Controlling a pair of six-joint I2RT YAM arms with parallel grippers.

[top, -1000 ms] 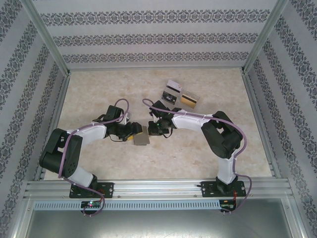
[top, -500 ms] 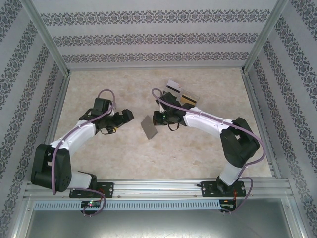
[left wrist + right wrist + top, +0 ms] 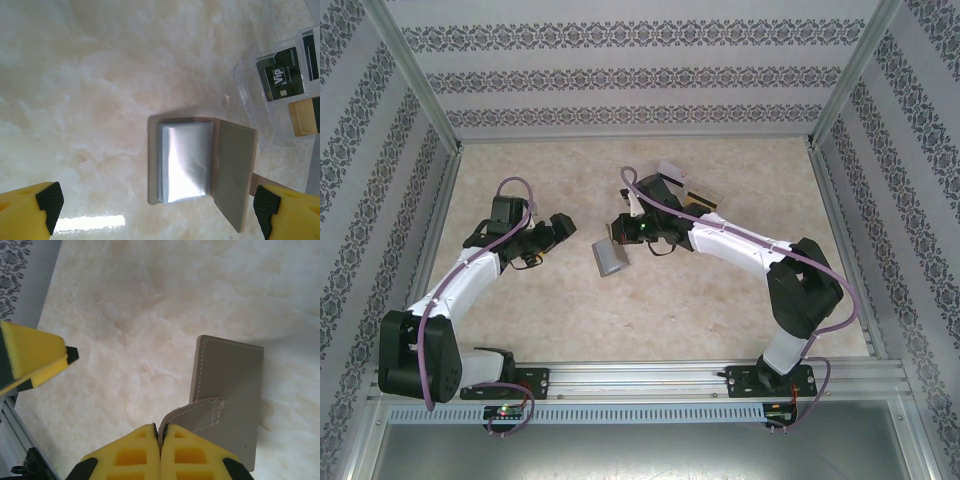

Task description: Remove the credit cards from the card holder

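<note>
The grey card holder [image 3: 610, 258] hangs above mid-table, spread open. In the left wrist view its shiny clear sleeves [image 3: 185, 162] show, and one grey panel [image 3: 232, 172] stands raised on the right. My right gripper [image 3: 161, 432] is shut on the holder's stitched grey strap [image 3: 197, 410], and from above it [image 3: 625, 233] sits at the holder's far right corner. My left gripper [image 3: 556, 227] is open, left of the holder and apart from it, with nothing between its wide-apart fingertips [image 3: 42, 202]. Credit cards lie in a clear tray: a black one [image 3: 280, 75] and a gold one [image 3: 302, 119].
The clear plastic tray [image 3: 713, 192] with the cards sits behind the right gripper, toward the back of the marble-look table. Metal frame posts and patterned walls close in the sides and back. One yellow finger [image 3: 32, 357] of the left gripper shows in the right wrist view.
My left gripper has opened, let go of the card holder and drawn back to the left. The right gripper has carried the holder up, staying shut on it.
</note>
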